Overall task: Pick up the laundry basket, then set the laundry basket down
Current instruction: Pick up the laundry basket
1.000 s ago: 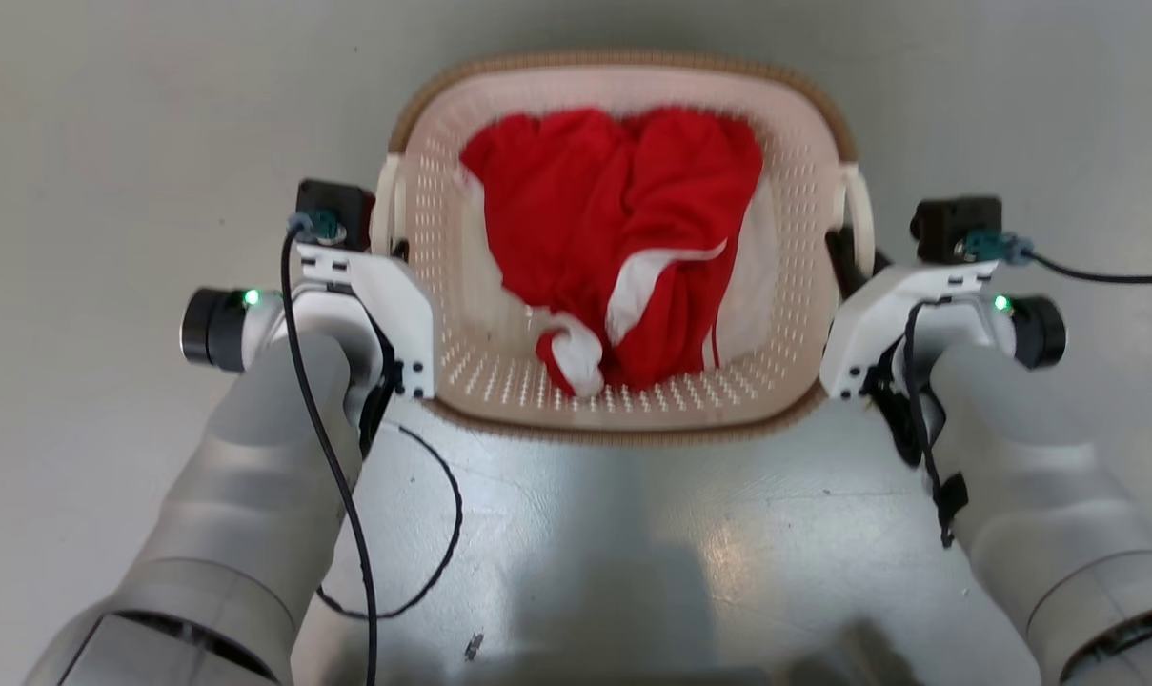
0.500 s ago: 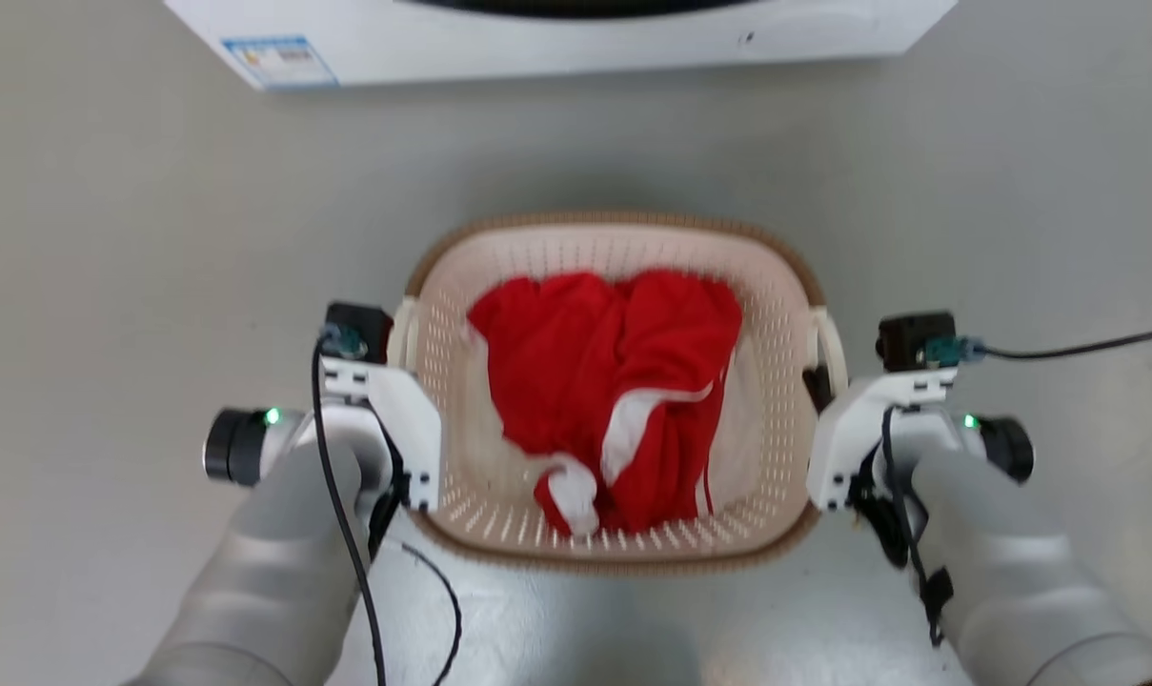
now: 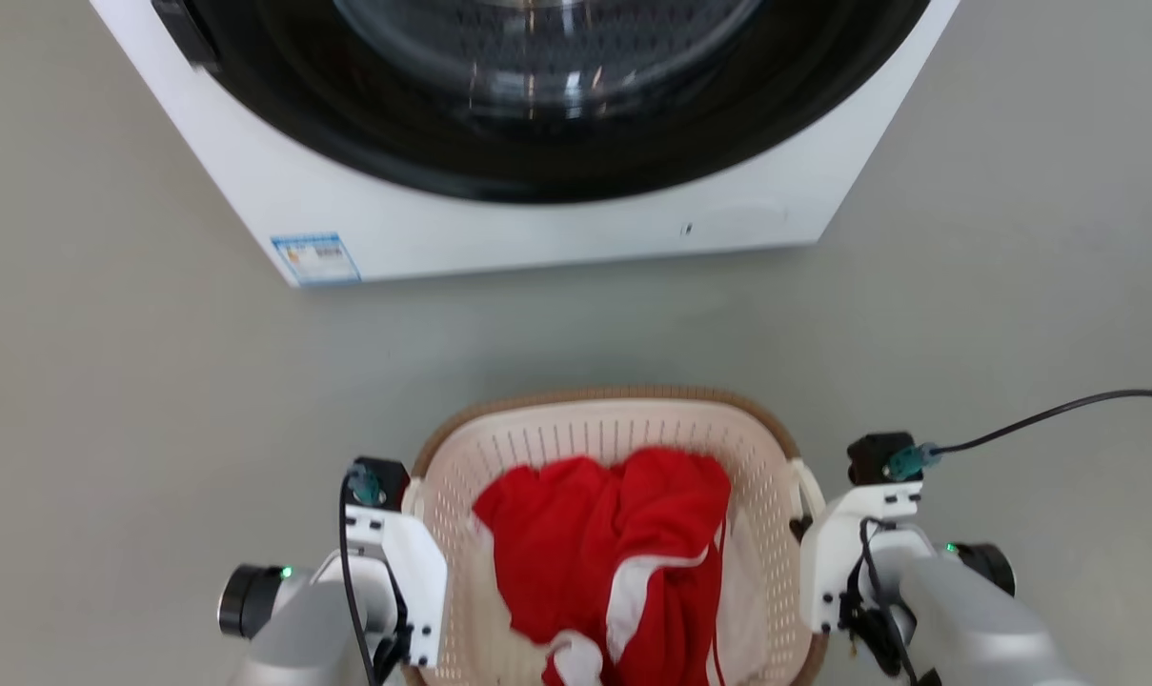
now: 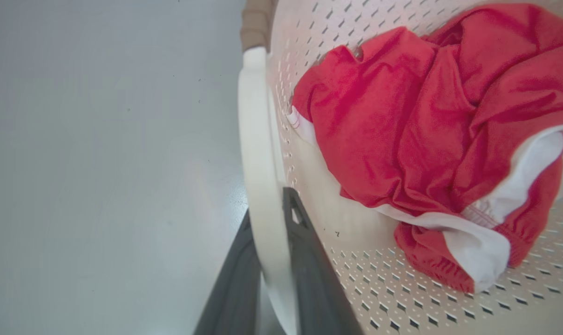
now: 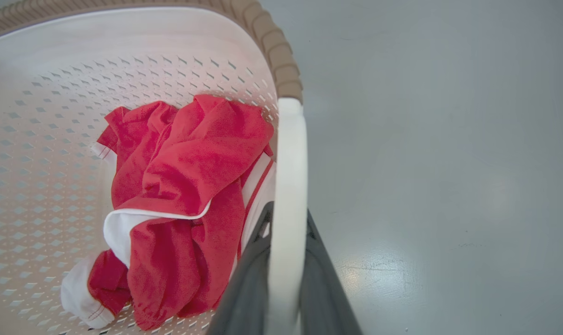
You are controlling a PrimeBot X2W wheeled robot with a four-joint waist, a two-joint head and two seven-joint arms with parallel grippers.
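Nearest, the left wrist view shows what the head view hides: the left gripper [image 4: 269,218] has its two dark fingers closed on either side of the white left loop handle [image 4: 255,139] of the laundry basket [image 3: 614,395], one finger inside the loop and one outside, both touching it. The right wrist view gives the mirror of this, with the right gripper [image 5: 287,218] clamped the same way on the white right loop handle [image 5: 290,153]. From the head, the fingers are mostly covered by the white wrist housings, which sit just beside the basket's two sides. The basket lies between the two arms at the bottom centre of that view, over the grey floor [image 3: 109,381]; whether its base touches the floor cannot be told. Inside it is one crumpled heap of red cloth with white trim [image 3: 614,543]; how many pieces make it up is unclear. A black cable [image 3: 1042,414] runs off from the right wrist. Farther on, apart from the basket across bare floor, stands one white washing machine [image 3: 537,229] with a dark round door [image 3: 537,162] and one small label [image 3: 315,258] at its lower left corner.
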